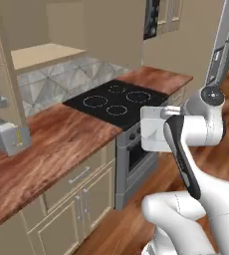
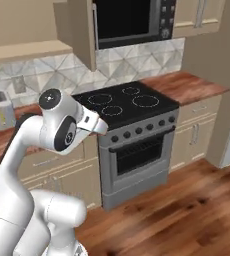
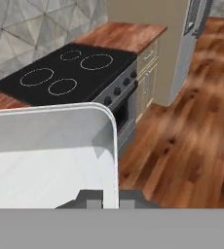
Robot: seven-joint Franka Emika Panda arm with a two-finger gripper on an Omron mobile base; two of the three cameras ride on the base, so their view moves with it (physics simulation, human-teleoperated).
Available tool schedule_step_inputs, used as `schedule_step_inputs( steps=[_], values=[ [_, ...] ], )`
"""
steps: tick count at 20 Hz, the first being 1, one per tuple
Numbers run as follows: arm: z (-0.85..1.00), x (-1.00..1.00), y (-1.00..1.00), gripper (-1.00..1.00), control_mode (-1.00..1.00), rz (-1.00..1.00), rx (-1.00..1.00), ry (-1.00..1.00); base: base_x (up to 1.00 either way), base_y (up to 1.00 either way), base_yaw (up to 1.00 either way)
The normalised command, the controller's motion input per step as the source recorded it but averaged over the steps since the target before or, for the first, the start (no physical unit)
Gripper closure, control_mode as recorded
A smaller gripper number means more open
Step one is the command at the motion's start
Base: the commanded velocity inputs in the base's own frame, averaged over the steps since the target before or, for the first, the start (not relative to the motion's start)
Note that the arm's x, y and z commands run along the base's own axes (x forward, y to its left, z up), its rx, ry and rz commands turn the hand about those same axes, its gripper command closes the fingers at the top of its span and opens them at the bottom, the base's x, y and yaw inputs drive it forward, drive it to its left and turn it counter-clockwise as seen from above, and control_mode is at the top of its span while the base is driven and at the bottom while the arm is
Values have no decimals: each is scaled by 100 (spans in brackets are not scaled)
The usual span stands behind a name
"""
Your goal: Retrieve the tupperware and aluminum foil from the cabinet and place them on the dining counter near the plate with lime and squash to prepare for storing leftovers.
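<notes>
My gripper [image 3: 111,198] is shut on the rim of the tupperware [image 3: 50,151], a pale grey-white shallow container with rounded corners. It is held in the air in front of the stove. In the left base view the tupperware [image 1: 152,130] shows as a white rectangle beside my forearm, over the oven front. The cabinet [image 1: 42,55] stands open at the upper left above the counter, and the part of its tan shelf that I can see is bare. Its door [image 2: 82,30] is swung out. The aluminum foil, dining counter, plate, lime and squash are out of view.
A black cooktop [image 1: 116,102] with an oven [image 2: 137,155] below sits between wood-grain counters [image 1: 47,144]. A silver toaster [image 1: 6,134] stands at the left. A microwave [image 2: 129,20] hangs over the stove. Wooden floor [image 2: 187,210] lies open to the right, by a tall grey fridge [image 3: 192,29].
</notes>
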Motion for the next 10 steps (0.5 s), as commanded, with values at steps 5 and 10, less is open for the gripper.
schedule_step_inputs(
  steps=[5, 10],
  values=[
    [0, 0, 0, 100, 100, 0, 0, 0, 0, 0, -91],
    [0, 0, 0, 100, 100, 0, 0, 0, 0, 0, -89]
  ],
)
